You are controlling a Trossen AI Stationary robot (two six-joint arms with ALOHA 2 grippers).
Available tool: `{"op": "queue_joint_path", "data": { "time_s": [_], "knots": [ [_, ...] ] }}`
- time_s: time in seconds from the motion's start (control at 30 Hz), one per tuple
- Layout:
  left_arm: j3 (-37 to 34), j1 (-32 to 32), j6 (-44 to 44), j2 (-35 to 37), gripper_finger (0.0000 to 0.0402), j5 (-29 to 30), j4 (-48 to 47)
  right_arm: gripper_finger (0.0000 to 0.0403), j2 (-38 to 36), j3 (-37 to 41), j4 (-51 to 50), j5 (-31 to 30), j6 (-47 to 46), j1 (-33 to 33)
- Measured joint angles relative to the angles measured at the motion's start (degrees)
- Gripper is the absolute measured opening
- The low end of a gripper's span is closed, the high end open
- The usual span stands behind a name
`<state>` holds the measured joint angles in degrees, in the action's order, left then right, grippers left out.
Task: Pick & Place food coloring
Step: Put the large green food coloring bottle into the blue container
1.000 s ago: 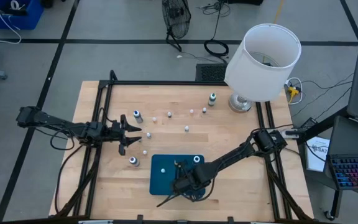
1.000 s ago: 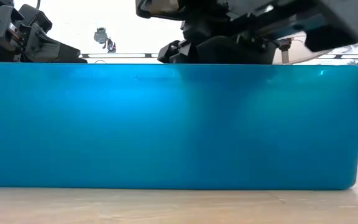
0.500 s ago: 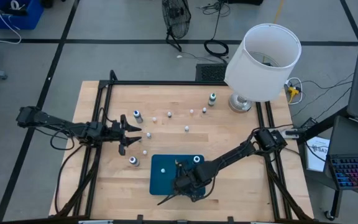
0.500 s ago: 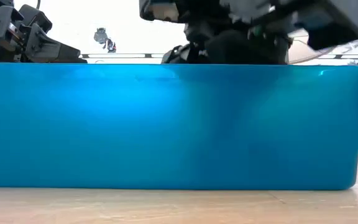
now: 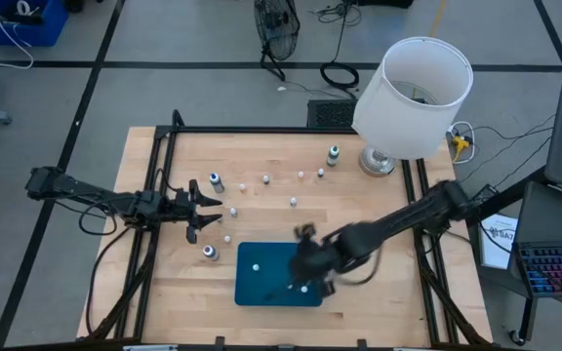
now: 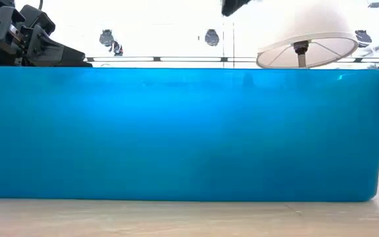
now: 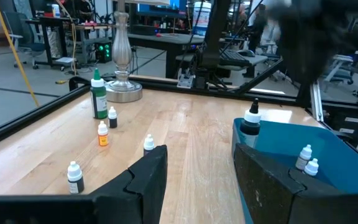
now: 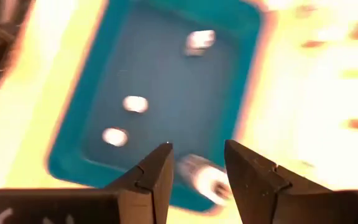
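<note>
The food coloring bottles are small. Several stand loose on the wooden table, among them a grey one [image 5: 217,182], a green one [image 5: 333,154] and whitish ones [image 5: 293,202]. Others are in the blue tray [image 5: 247,292]: a dark one with a white cap [image 7: 252,118] and small white ones [image 7: 304,155]. My right gripper [image 8: 196,165] hovers open above the tray, blurred in the high view [image 5: 305,252]. A whitish bottle [image 8: 204,177] lies below its fingers by the tray's rim. My left gripper [image 5: 203,213] waits open above the table, left of the tray.
A lamp with a big white shade [image 5: 415,96] stands at the table's far right corner. Black rails [image 5: 164,166] frame the table. In the low view the tray's wall [image 6: 176,131] fills most of the picture. Bare wood lies right of the tray.
My right gripper has risen fast out of the tray's near part and swung toward the far right, leaving the low view. A whitish bottle now shows in the tray's near right part, where the gripper had been.
</note>
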<state>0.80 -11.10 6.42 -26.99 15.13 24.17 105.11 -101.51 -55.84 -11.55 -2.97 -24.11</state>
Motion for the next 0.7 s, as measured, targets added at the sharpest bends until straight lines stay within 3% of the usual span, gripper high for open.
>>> {"op": "queue_joint_path", "data": {
  "time_s": [0.23,0.43,0.53,0.7],
  "knots": [
    [0.00,0.01,0.00,0.00,0.0186,0.00,0.00,0.0132,-15.12,2.89,-3.62,-20.20,0.51,0.05],
    [0.00,0.00,0.00,-0.01,0.0186,-0.01,0.01,0.0132,-27.36,18.46,4.84,-34.31,0.36,2.90],
    [0.00,-0.02,0.00,0.01,0.0187,0.00,0.02,0.0136,-32.37,26.84,8.78,-32.65,-0.50,8.23],
    [0.00,0.01,0.00,0.01,0.0186,0.00,0.02,0.0162,-34.90,34.57,10.88,-16.03,-0.18,24.18]
  ]
}}
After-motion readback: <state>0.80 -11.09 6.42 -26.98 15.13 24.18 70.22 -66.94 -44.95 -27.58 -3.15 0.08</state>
